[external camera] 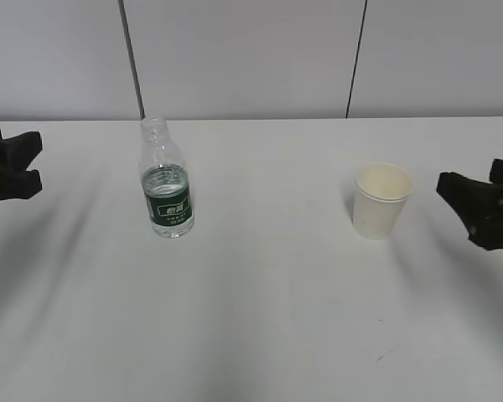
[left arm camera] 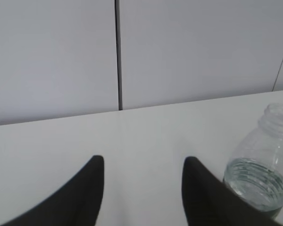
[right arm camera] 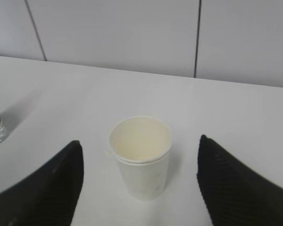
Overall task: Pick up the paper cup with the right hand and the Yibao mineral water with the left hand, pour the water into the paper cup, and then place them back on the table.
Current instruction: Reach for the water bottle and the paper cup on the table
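**Cup and bottle standing untouched between open grippers**

The paper cup (right arm camera: 140, 157) is standing upright on the table (external camera: 260, 318), ahead of the right gripper (right arm camera: 139, 188) and centred between its wide-spread fingers. This wrist view and the high view are showing the cup's empty inside. The water bottle (external camera: 165, 180) is standing capless, just beyond the left gripper's (left arm camera: 144, 193) right finger; those fingers are only partly open, holding nothing.

A bare test room or lab: a plain white tabletop (external camera: 260, 335) against grey panelled walls (external camera: 251, 50) across the top of the frame.
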